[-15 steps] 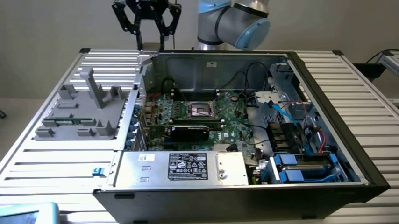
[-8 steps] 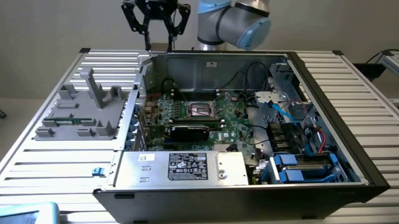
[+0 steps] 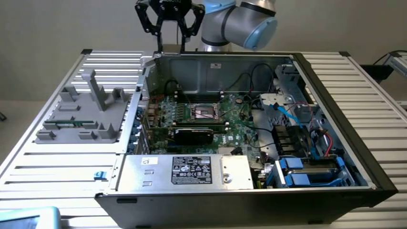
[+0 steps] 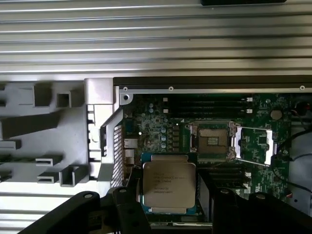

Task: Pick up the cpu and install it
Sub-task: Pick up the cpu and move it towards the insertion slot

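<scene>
The cpu (image 4: 168, 184), a flat square chip with a silver top and printed text, sits between the dark fingers (image 4: 130, 202) of my gripper (image 4: 168, 197), which is shut on it. In the exterior view the gripper (image 3: 170, 44) hangs high above the back wall of the open computer case (image 3: 222, 59), with the cpu (image 3: 170, 48) as a small grey piece at its tips. The motherboard's socket (image 3: 207, 112) lies well below and forward of the gripper. In the wrist view the socket (image 4: 212, 141) stands uncovered, its metal frame (image 4: 256, 146) flipped aside.
A grey holder fixture (image 3: 83, 117) stands on the slatted table at the exterior view's left, with a green memory stick (image 3: 66, 124) in it. Inside the case are a black card (image 3: 194, 133), the power supply (image 3: 184, 171), cables and blue drive bays (image 3: 305, 171).
</scene>
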Available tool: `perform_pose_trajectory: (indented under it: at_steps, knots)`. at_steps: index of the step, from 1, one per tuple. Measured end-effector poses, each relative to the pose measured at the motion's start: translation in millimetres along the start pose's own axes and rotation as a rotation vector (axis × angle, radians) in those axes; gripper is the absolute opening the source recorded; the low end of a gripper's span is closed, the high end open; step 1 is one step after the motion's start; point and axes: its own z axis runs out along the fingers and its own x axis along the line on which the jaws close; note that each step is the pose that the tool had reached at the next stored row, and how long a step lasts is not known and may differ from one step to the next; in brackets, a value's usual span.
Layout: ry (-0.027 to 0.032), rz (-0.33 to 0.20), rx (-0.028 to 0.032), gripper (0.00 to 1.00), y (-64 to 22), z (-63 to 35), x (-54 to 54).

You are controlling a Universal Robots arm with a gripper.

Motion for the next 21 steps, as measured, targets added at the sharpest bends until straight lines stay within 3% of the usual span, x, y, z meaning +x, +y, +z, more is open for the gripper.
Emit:
perform_pose_trajectory:
  at_steps: [7, 21]
  knots:
    - [-0.001, 0.0, -0.0001, 0.55, 0.0, -0.3, -13.2]
    - [-0.02, 0.0, -0.0004, 0.55, 0.2, 7.3, -22.8]
